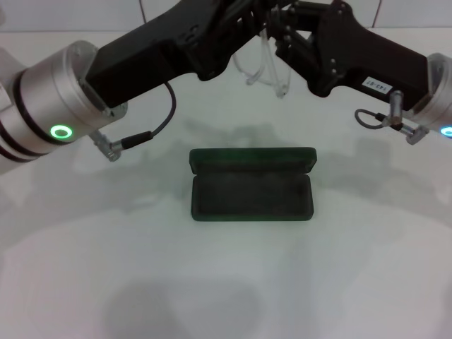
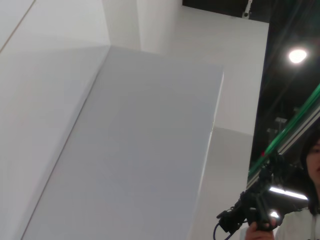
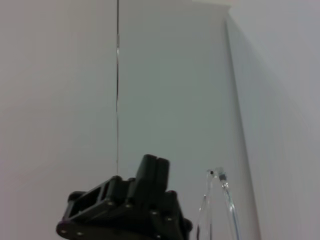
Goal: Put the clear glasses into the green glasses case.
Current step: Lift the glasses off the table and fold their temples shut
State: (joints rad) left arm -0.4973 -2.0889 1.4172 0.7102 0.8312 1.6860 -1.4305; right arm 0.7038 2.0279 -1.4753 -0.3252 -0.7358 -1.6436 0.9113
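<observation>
On white table [image 1: 226,282], green glasses case [image 1: 252,191] open.

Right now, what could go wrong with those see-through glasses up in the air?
The clear glasses hang high from the right gripper, well behind the open green glasses case. If the gripper lets go early, they might fall on the table. Being so faint against the white, they could be mis-aimed.

The green glasses case [image 1: 252,186] is set open on the table [image 1: 367,268]; the clear glasses [image 1: 265,67] are held above, behind it.
</observation>
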